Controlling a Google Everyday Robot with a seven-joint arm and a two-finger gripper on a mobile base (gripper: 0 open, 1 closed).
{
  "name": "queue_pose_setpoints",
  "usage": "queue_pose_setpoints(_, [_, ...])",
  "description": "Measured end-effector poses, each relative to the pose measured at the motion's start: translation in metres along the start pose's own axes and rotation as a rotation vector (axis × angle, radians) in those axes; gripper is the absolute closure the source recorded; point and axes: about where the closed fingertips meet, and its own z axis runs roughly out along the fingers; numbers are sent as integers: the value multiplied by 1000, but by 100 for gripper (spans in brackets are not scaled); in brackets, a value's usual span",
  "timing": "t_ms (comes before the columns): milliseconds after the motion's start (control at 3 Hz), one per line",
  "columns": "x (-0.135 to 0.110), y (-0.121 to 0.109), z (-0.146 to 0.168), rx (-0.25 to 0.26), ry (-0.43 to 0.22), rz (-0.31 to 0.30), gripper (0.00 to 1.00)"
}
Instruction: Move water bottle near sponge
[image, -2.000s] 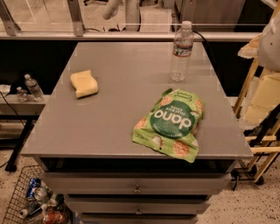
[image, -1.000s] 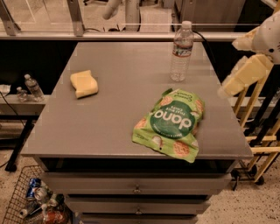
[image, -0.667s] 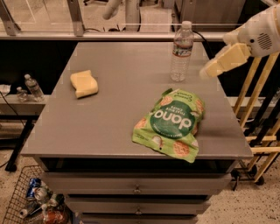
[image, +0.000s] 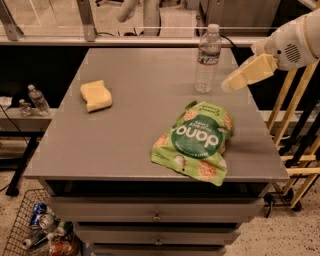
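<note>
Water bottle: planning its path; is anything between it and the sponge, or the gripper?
Nothing visible. The pale gripper hangs just right of the tall clear plastic water bottle; the green snack bag lies nearer, off the line to the yellow sponge block.

You are working in dim, warm light that falls from above onto the grey table, and its top carries a faint sheen toward 12 o'clock. The floor beyond it at 12 o'clock is the brightest zone. The gripper, at 2 o'clock just right of the water bottle, glows pale yellow. A soft dark patch lies at the green snack bag's 3 o'clock side. The drawers at 6 o'clock sink into shadow.
</note>
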Motion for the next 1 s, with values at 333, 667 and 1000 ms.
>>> queue_pose_setpoints(333, [-4,-24,25,84,-49,25,0])
queue_pose_setpoints(667, [-14,-50,44,155,-100,35,0])
queue_pose_setpoints(1000, [-23,-67,61,197,-137,44,0])
